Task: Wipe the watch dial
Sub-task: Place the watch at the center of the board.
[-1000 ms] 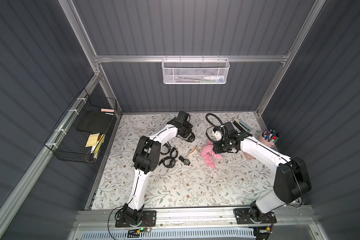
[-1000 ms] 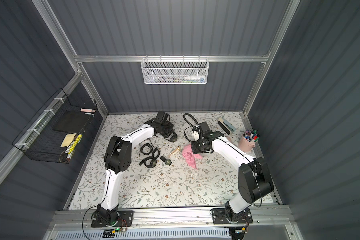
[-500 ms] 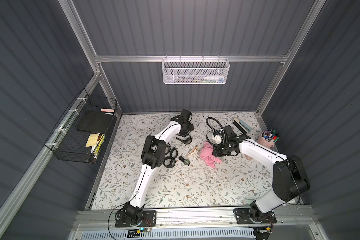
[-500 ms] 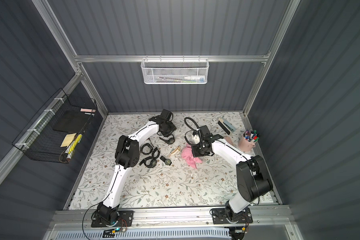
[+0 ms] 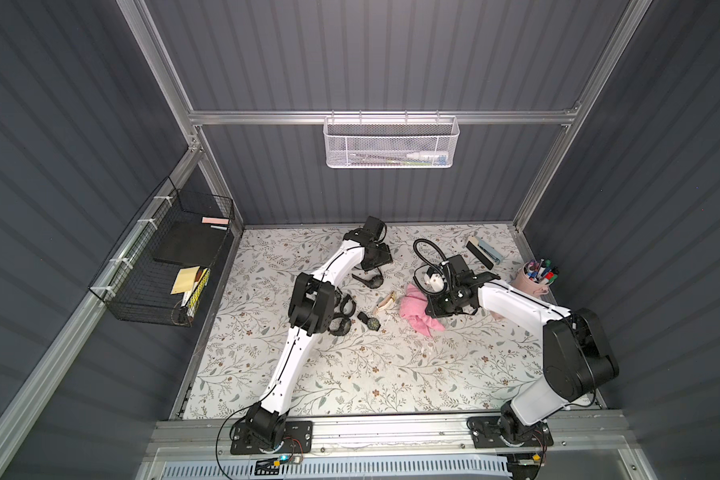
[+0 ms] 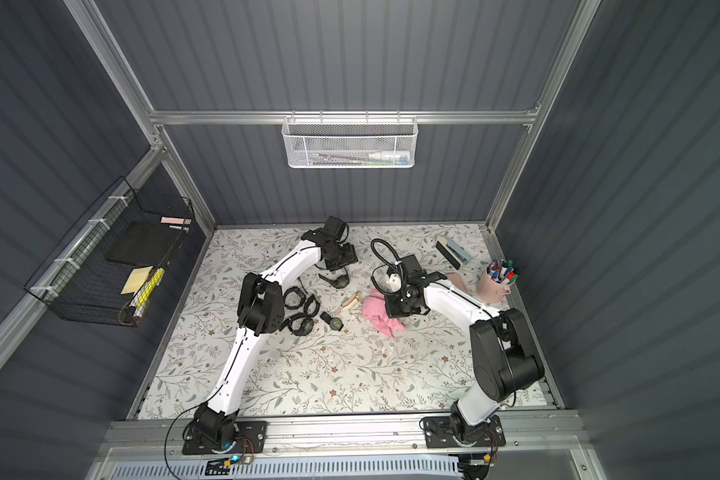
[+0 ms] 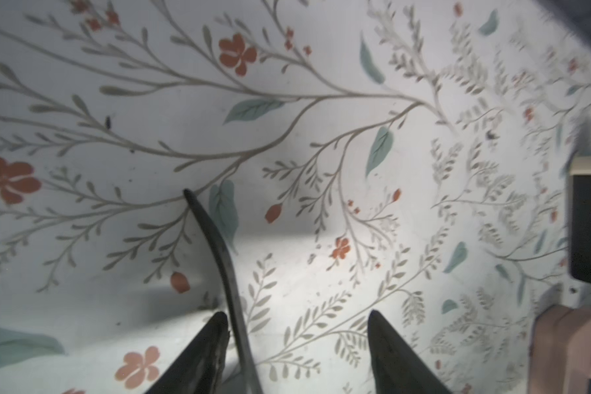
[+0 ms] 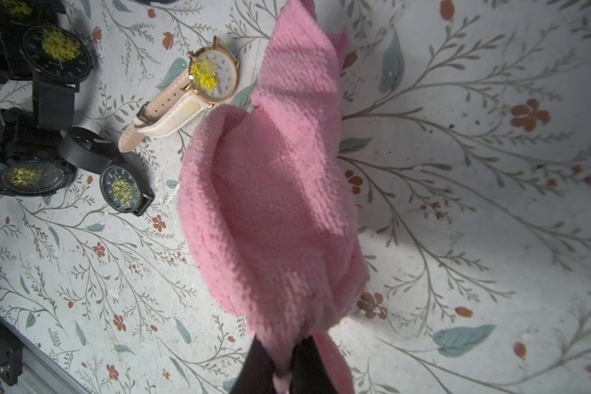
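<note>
The floral-patterned table (image 5: 350, 374) fills the floor of the cell, and both white arms reach across it toward its far half. The pink cloth (image 8: 270, 204) is the biggest loose thing there. It is a nubbly, bunched heap near the middle of the table, and one gathered corner is pinched tight between the closed fingers of the right gripper (image 8: 280, 344). The left gripper (image 7: 296, 317) stands low over the table near the back wall with its fingers well apart and nothing between them. A thin black strap (image 7: 215, 245) runs along the table just beside one finger, and whether the two touch cannot be told. In both top views that strap belongs to a loose black watch (image 5: 373, 281) lying face up just in front of the left gripper. Its round face is dark and too small to read. Between the two arms lie more watches. A cluster of bulky black watches (image 8: 31, 175) lies beside the left arm's elbow, their dark dials blotched with yellow. A small black watch (image 8: 121, 189) near them has pale numerals and yellow specks at its centre. The beige watch (image 8: 212, 73) lies flat just beside the cloth's edge. It has a pale leather strap, a gold-rimmed case and a white dial with dark numerals. A crumbly yellow patch covers roughly half of that dial.
</note>
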You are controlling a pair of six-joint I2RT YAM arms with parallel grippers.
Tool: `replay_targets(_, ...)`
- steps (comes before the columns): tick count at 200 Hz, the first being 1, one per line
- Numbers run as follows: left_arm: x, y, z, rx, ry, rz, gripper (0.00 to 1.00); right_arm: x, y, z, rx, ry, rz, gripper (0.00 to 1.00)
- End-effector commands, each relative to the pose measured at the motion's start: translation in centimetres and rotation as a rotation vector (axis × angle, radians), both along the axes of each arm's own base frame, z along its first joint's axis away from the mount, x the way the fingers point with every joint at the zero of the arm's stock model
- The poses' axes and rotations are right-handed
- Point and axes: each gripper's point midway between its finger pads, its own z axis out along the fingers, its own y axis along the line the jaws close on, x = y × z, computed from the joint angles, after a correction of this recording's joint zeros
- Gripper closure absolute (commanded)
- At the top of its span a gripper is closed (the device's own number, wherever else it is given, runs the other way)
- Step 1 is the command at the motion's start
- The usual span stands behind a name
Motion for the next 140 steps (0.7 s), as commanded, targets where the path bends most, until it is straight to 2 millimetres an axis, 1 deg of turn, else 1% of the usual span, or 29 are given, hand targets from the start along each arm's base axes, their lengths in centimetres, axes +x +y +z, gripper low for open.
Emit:
replay_targets(1,-1.0,1.3,-1.2,0.115,0.008,-0.086,0.34,-0.2,-0.3,0.7,0.013,-0.018,0.0,0.88)
replay_targets(35,-1.2,1.8,-1.0,0.161,-0.01,-0.128,0.36,-0.3,-0.6,0.6,0.009,-0.012,-0.005,0.88)
replay_targets(91,-2.0,0.6,-1.4,0.17,-0.011,-0.219,0.41,-0.3,-0.4,0.3,0.018,0.005,-0.006,0.87)
replay_targets(128,-2.8,0.5,-1.3,0.216,-0.013,-0.255,0.42,-0.5,-0.5,0.0,0.013,0.013,-0.005,0.88)
replay_targets(140,-3.2,0.5,-1.6,0.226,-0.004,-0.26,0.43,-0.6,-0.6,0.0,0.012,0.015,-0.005,0.88)
